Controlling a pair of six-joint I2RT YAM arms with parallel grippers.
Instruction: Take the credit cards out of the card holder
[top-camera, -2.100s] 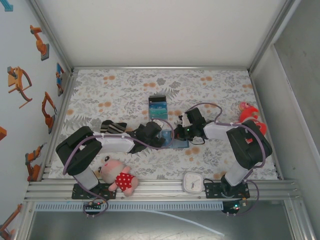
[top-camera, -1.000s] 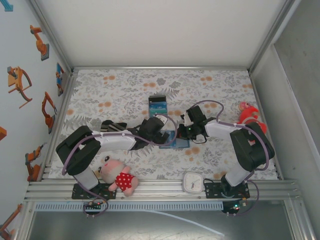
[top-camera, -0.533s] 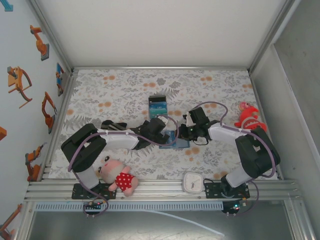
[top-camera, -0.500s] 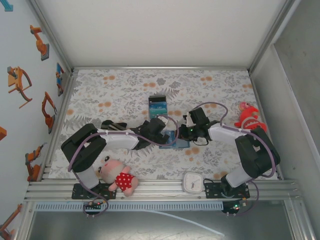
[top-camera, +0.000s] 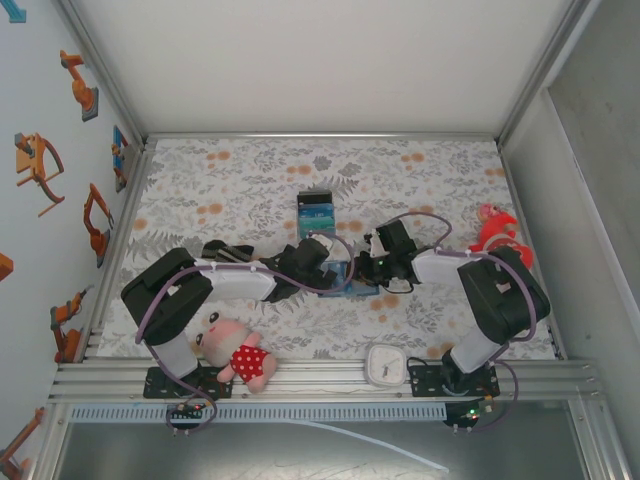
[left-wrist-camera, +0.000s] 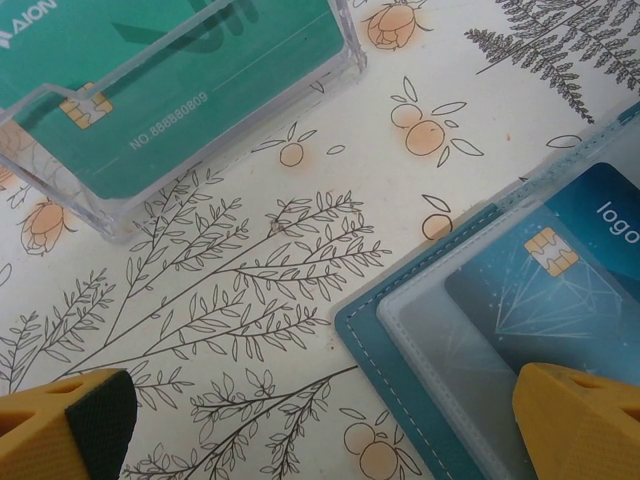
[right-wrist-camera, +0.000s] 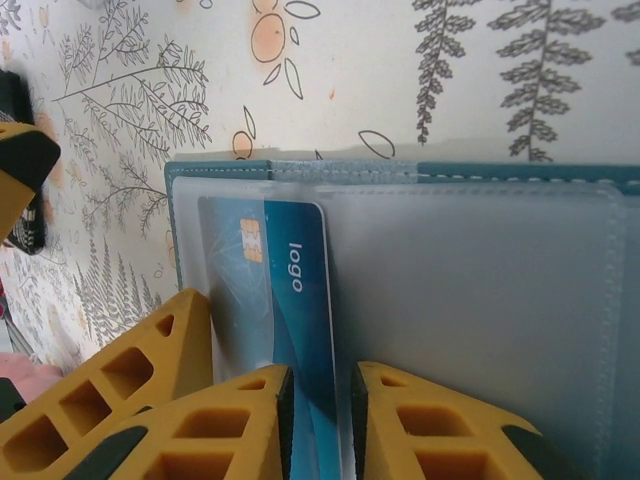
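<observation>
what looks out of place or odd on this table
Nothing spilled or damaged. Odd for a card job: a plush doll and a white dial at the near edge, a red toy on the right, a striped sock by the left arm. The card holder lies open, a blue card in its clear sleeve.

Steel-blue card holder (right-wrist-camera: 500, 172); dark blue card (right-wrist-camera: 296, 310); teal card (left-wrist-camera: 200, 70); white table cover (left-wrist-camera: 300, 230), grey-fern and orange-flower print.

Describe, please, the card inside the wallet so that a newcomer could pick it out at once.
On the floral table cover, find the steel-blue card holder lying open near the middle. Under its clear sleeve sits a dark blue card with a gold chip and the word "logo". The nearby teal card sits in a clear plastic case.
</observation>
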